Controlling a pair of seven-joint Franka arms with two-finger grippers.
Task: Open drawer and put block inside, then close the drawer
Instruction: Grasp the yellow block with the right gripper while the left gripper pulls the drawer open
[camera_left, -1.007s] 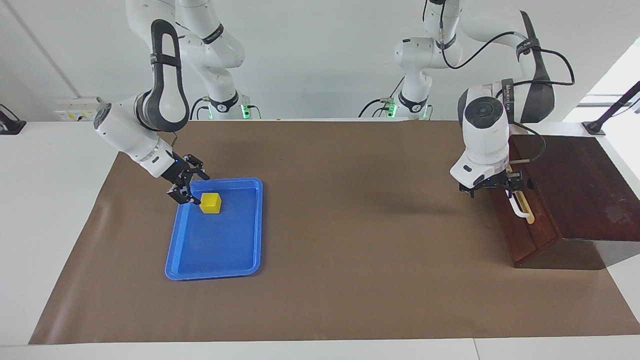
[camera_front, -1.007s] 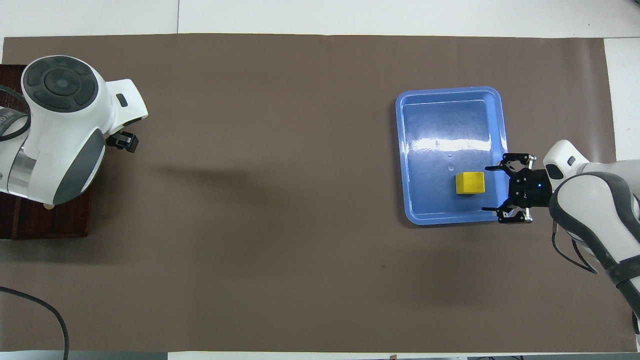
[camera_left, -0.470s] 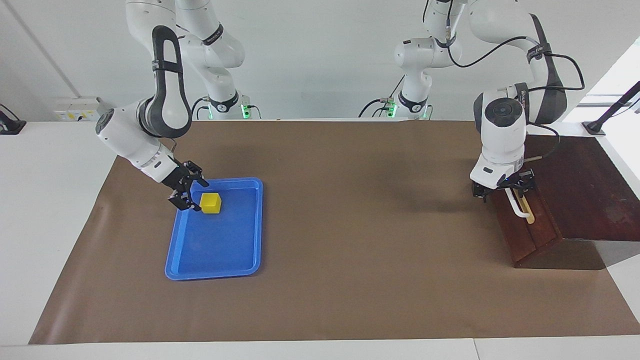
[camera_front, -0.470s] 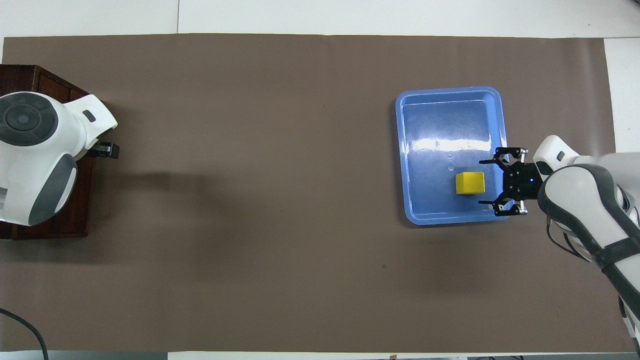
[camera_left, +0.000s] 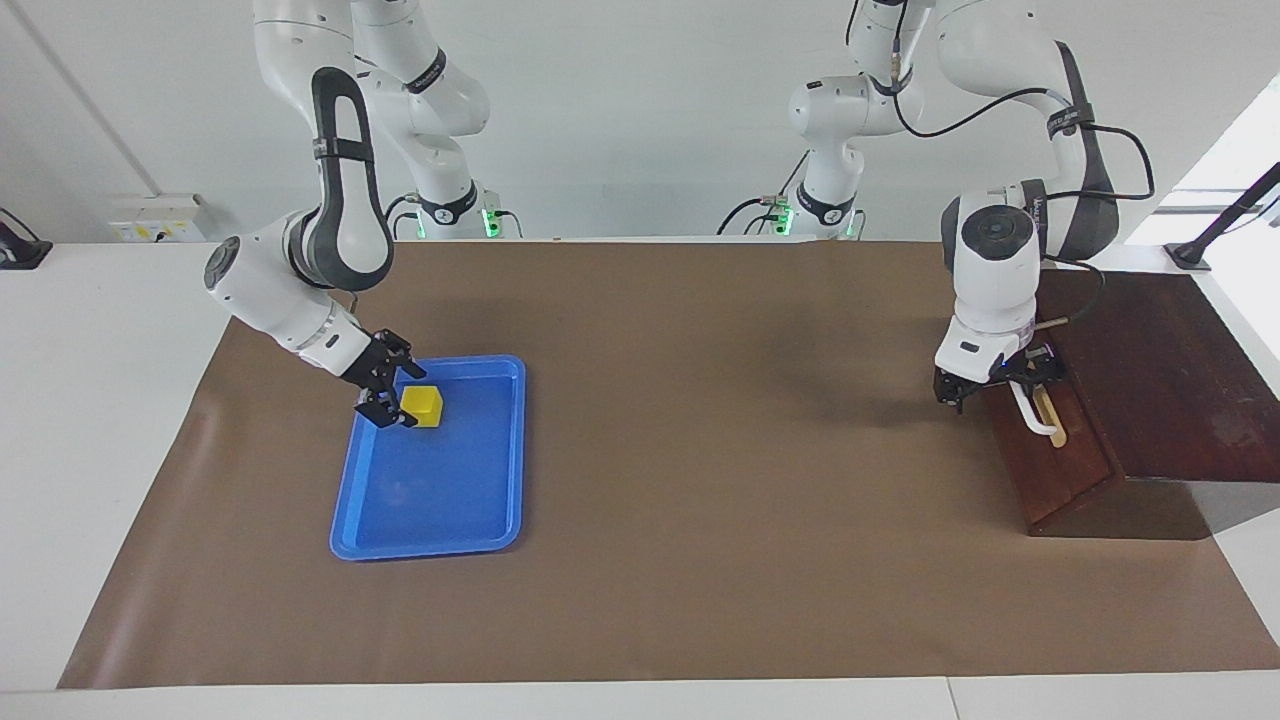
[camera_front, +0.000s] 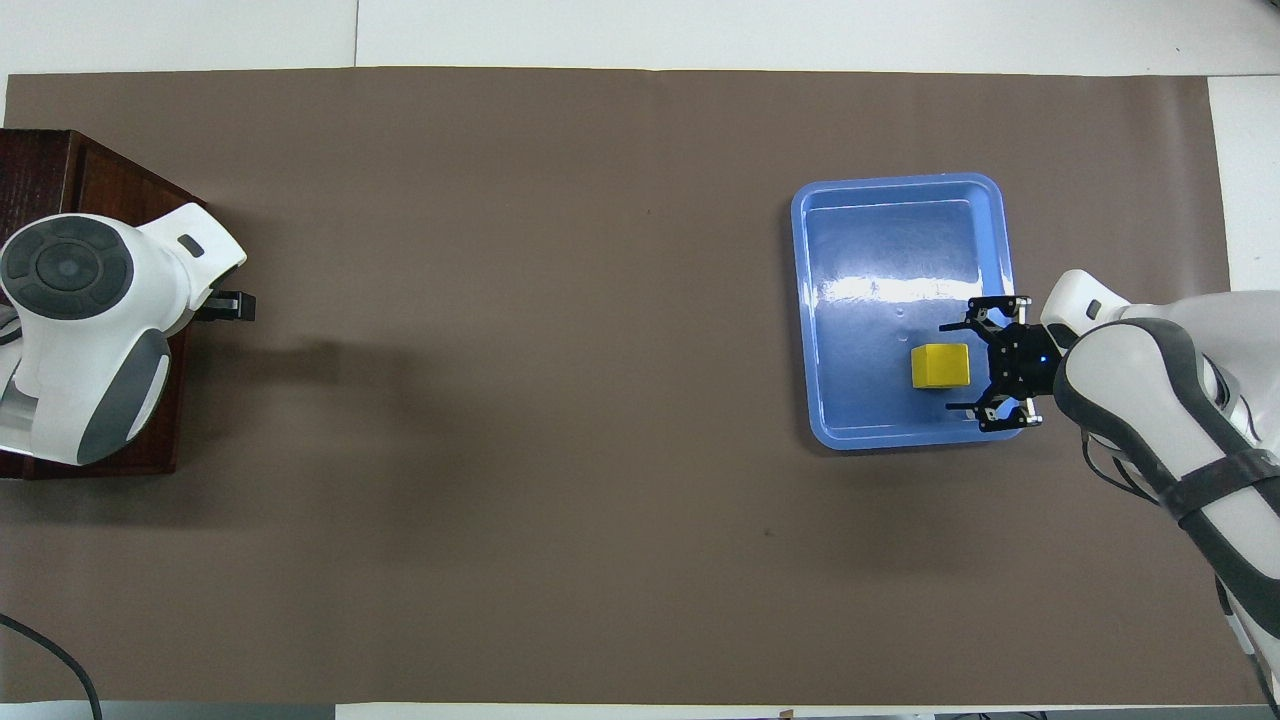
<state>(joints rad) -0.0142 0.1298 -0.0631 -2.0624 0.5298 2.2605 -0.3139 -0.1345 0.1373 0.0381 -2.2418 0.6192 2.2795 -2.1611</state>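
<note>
Both arms are glossy white with dark grey joint bands and round grey end caps. Each ends in a small black claw: right claw (camera_left: 392, 393), left claw (camera_left: 990, 385). Black cables loop along the left arm; green lights glow at both bases.

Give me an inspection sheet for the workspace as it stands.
Surface: brown paper sheet covering a white table.
Job's things: small yellow cube lying in the blue rectangular plastic tray, at the tray's end nearer the robots; dark reddish-brown wooden drawer shut in its box at the left arm's end, white bar handle on its front.
Clutter: nothing seen.
Grippers: right tool open, low beside the cube, not gripping it; left tool open, at the handle's end nearer the robots, contact unclear.
Cables: black cable looping along the left arm.
Surroundings: white wall, green lights at the arm bases.
</note>
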